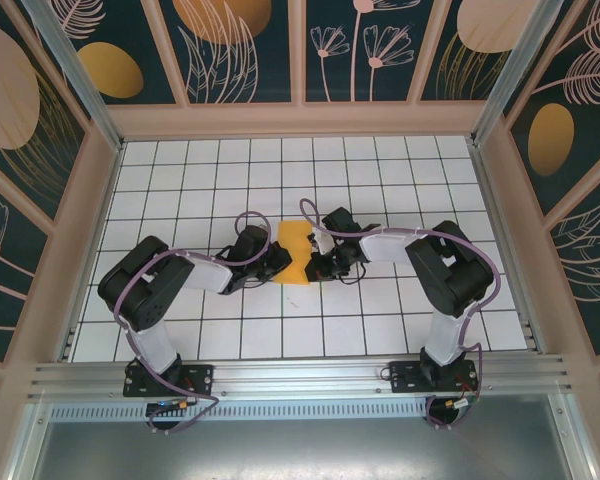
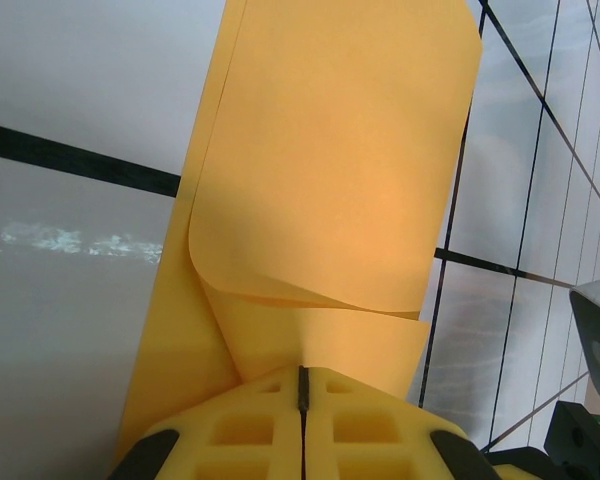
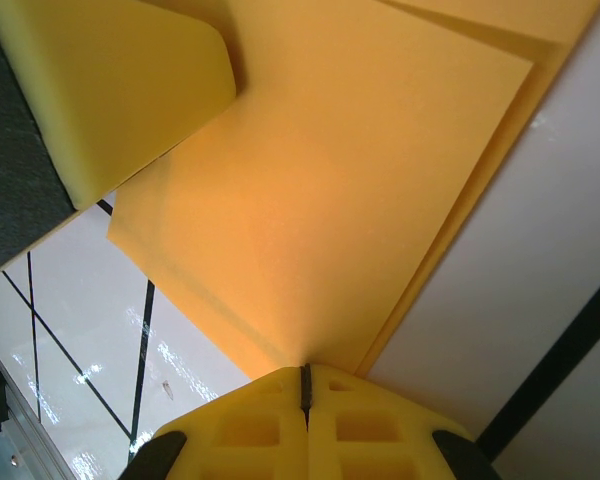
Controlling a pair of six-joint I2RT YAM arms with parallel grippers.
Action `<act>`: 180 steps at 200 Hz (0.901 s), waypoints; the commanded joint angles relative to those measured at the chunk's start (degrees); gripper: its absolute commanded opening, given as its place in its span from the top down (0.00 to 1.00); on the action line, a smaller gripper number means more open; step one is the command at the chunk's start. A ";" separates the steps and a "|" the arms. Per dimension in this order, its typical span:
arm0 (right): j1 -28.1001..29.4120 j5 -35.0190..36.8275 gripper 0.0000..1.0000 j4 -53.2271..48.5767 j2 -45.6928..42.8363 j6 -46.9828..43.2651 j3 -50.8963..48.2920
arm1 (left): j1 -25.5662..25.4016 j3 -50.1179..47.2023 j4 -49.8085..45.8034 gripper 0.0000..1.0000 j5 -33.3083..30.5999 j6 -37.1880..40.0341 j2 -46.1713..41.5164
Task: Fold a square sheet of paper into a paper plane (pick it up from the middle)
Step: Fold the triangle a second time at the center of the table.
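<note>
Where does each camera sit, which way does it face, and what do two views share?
Top external: above and behind, looking down on the table; left arm and right arm show.
Left wrist: on the left arm, facing along the left gripper, shut on the paper.
Right wrist: on the right arm, facing along the right gripper, shut on the paper.
Shared: both wrist views show that paper.

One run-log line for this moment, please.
left gripper: shut on sheet of paper | right gripper: shut on sheet of paper | fold: partial, layers overlapping
</note>
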 commanded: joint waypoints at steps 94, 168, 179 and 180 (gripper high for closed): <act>0.38 10.60 1.00 -11.13 4.90 -0.87 -3.48 | 5.38 2.41 -7.92 0.90 -9.71 5.16 4.32; 0.33 11.22 1.00 -11.22 5.41 -0.96 -4.18 | 7.10 3.79 -9.13 0.88 -10.03 6.98 4.79; 0.28 11.35 1.00 -11.29 5.55 -0.98 -4.18 | 7.44 3.95 -9.28 0.88 -9.94 7.32 4.77; 0.35 11.37 1.00 -11.30 5.53 -0.98 -4.18 | 7.50 3.96 -9.30 0.88 -9.94 7.35 4.78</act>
